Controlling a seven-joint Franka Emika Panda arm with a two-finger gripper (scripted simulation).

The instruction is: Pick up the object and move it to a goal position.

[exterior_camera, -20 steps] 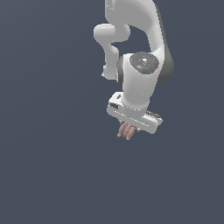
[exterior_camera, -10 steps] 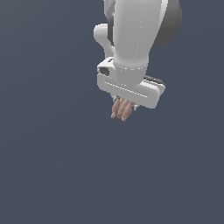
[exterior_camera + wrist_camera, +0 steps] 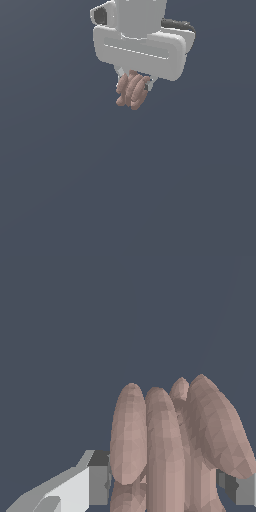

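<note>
In the exterior view, we see the white hand (image 3: 134, 86) near the top of the picture, gripping the object (image 3: 132, 91), a small pinkish-brown cluster of sausage-like lobes that hangs just below the hand's broad white body. The cluster is narrower than that body. We judge it light, and its rounded, matte lobes may shift or roll under a loose grip. All around the hand there is only plain dark grey, so we see no edges or obstacles, and open room on every side.

In the wrist view, we see the object (image 3: 170, 446) close up, its lobes lying side by side between the two fingers (image 3: 95, 478), which press its flanks. We think holding across the whole bundle is the safest place.
</note>
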